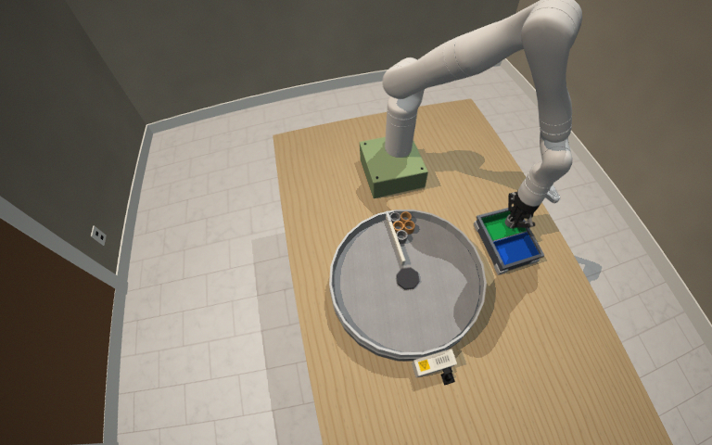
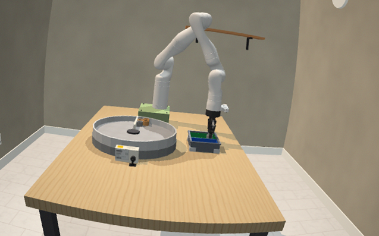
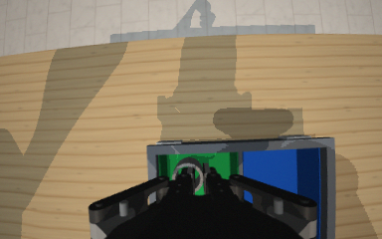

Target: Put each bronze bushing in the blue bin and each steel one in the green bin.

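My gripper (image 1: 517, 222) (image 2: 210, 134) (image 3: 198, 171) points down over the green bin (image 1: 493, 229) (image 2: 196, 134) (image 3: 226, 163), its fingers shut on the wall of a steel bushing (image 1: 509, 222) (image 3: 184, 163). The bushing is at the bin's opening; its height above the bin floor is hard to tell. The blue bin (image 1: 516, 252) (image 2: 204, 140) (image 3: 270, 171) adjoins the green one and looks empty. On the turntable (image 1: 375, 309) (image 2: 110, 130), three bronze bushings (image 1: 410, 231) (image 2: 146, 123) and two steel bushings (image 1: 401, 239) (image 2: 140, 123) stand clustered beside the pale bar.
The pale bar (image 1: 396, 242) runs from the turntable's rim towards its dark hub (image 1: 407, 278) (image 2: 132, 131). A white box (image 1: 435, 362) (image 2: 126, 154) with a black knob stands at the turntable's front. The green robot base (image 1: 390, 170) (image 2: 153, 113) is behind the turntable.
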Controlling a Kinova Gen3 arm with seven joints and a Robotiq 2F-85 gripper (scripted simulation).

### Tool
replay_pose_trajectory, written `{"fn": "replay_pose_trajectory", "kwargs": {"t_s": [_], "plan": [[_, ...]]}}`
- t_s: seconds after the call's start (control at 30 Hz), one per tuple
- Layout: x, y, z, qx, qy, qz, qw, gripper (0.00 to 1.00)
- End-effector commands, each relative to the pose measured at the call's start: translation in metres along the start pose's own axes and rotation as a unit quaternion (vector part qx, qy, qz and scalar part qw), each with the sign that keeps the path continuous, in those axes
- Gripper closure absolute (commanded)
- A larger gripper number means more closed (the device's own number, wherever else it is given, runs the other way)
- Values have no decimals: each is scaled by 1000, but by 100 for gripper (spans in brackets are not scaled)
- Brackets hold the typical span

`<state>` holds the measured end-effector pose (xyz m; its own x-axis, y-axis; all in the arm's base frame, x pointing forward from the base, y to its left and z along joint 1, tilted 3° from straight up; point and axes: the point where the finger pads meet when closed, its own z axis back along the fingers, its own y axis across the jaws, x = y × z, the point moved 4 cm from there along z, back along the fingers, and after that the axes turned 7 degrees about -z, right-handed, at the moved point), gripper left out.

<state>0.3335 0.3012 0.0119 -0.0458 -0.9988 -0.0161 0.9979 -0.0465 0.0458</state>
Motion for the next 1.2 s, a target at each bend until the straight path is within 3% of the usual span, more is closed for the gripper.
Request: {"fn": "replay_pose_trajectory", "kwargs": {"t_s": [0.0, 1.03, 1.07, 1.17], "plan": [[0, 0, -2, 0, 0, 0, 1000, 100], [0, 0, -11, 0, 0, 0, 1000, 100], [0, 0, -11, 0, 0, 0, 1000, 84], [0, 0, -11, 0, 0, 0, 1000, 84]]}}
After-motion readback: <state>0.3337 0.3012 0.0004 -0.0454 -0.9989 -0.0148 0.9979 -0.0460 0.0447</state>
